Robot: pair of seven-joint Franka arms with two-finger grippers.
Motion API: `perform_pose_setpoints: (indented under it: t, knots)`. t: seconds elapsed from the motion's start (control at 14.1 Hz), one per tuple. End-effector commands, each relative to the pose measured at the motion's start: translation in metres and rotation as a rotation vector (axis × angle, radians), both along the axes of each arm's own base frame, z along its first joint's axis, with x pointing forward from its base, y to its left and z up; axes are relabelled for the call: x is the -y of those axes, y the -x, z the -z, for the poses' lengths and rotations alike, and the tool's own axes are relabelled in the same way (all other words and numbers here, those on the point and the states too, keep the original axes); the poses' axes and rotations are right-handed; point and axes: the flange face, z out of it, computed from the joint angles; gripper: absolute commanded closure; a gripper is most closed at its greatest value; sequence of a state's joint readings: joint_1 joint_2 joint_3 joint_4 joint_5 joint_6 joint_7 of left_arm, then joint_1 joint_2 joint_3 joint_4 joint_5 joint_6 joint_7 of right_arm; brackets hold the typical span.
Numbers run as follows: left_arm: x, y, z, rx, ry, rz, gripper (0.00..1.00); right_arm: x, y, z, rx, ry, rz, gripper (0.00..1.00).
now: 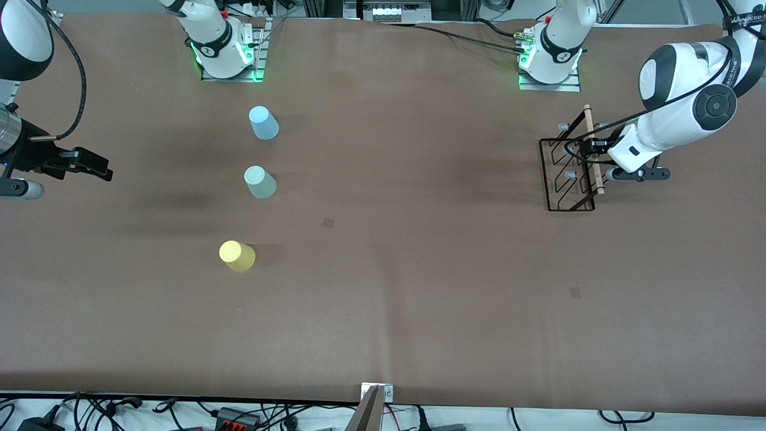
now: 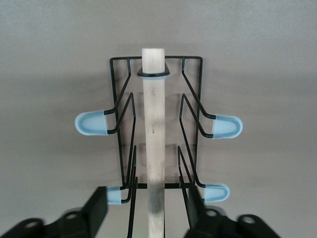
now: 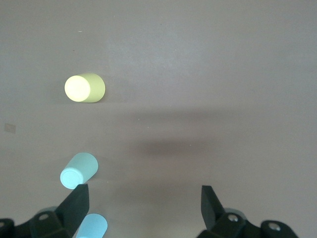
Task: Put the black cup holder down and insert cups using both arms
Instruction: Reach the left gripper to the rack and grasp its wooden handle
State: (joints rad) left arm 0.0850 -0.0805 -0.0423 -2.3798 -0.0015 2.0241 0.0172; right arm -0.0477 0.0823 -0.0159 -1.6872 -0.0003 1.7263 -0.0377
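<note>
While the black cup holder (image 1: 570,173) is sitting on the tabletop (image 1: 419,269) toward the left arm's end, the left gripper (image 2: 148,210) is straddling its wooden handle (image 2: 154,139), fingers spread; the right gripper (image 3: 143,206) is hovering released at the tabletop's edge near the upside-down cups (image 1: 258,182)

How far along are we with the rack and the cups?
Nothing is finished. In hand: the left gripper has its fingers open either side of the black cup holder's wooden handle, not yet closed. Left: placing it, then all three cups, blue, mint and yellow, standing untouched. The right gripper waits open at its end of the table.
</note>
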Motion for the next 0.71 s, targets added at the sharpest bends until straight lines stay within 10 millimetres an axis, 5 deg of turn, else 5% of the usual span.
perform_pose_setpoints:
  t: [0.0, 0.43, 0.64]
  knots:
    - [-0.002, 0.001, 0.005, 0.001, 0.015, 0.013, 0.50, -0.002, 0.003, -0.005, 0.005, 0.001, 0.000, 0.00]
    - [-0.002, 0.001, 0.010, -0.006, 0.015, 0.011, 0.64, -0.007, 0.003, -0.010, 0.015, 0.033, -0.014, 0.00]
    - [-0.001, 0.001, 0.009, -0.009, 0.018, 0.007, 0.88, -0.008, 0.004, -0.017, 0.042, 0.033, -0.014, 0.00]
